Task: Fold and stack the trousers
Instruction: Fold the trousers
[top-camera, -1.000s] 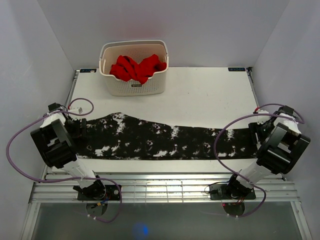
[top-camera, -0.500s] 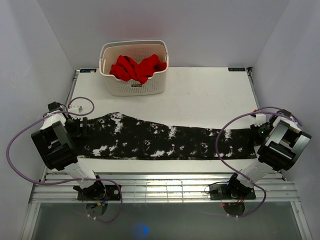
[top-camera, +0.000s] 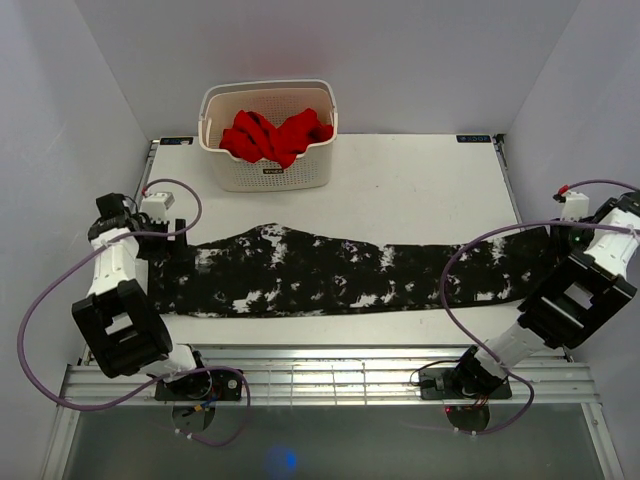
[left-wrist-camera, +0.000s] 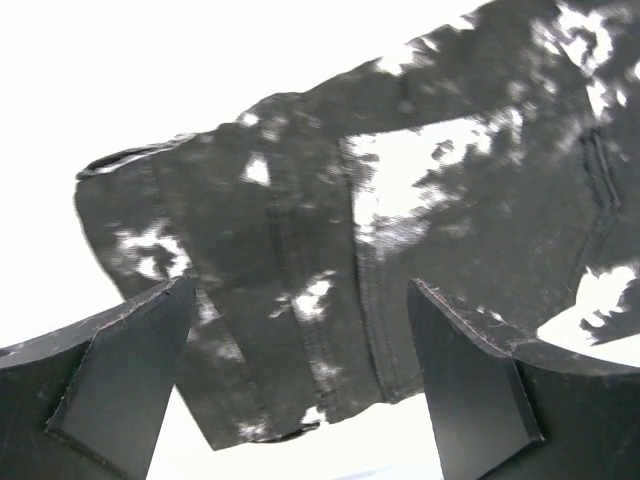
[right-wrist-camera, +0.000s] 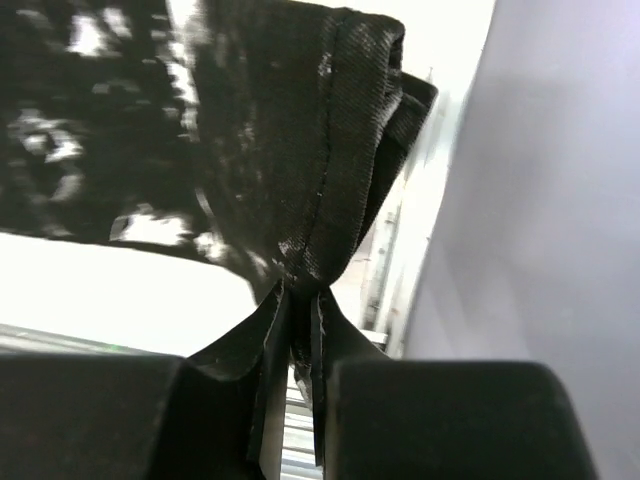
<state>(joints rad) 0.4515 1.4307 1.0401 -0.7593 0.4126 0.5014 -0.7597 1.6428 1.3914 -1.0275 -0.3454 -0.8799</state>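
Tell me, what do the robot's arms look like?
Both arms, the left arm and the right arm, are built of chunky black blocks joined by white tubes. A long purple cable loops along each one. Each end effector has two flat black fingers.

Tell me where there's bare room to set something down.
Widest bare patch: white tabletop right of the white slotted plastic basket, behind the black white-speckled fabric trousers. Thin strip along their near side. Crowded at both trouser ends.

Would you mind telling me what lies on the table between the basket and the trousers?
Nothing: bare table separates basket from trousers, per the top view.
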